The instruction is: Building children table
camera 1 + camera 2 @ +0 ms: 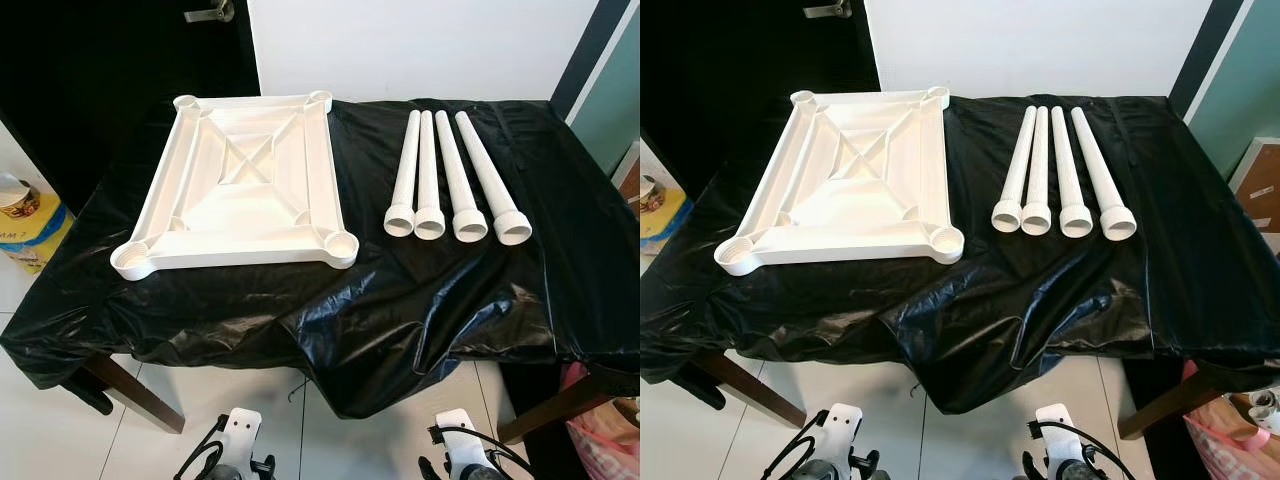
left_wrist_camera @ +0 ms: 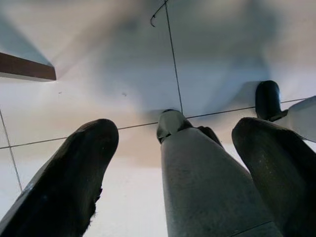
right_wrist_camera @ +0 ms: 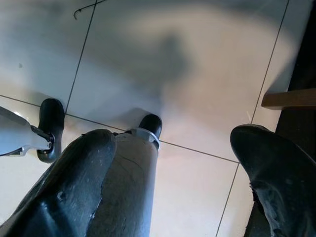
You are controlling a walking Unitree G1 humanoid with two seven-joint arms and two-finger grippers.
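A white plastic tabletop lies upside down on the left half of a table draped in black plastic sheet. Round leg sockets sit at its corners. Several white tube legs lie side by side on the right half, wide ends toward me. Both arms hang below the table's near edge. My left gripper is open over the tiled floor, and so is my right gripper. Neither holds anything.
The table stands on brown wooden legs over white floor tiles. A yellow and blue container stands on the floor at the left. A pink bag sits low at the right, and a dark door is behind on the left.
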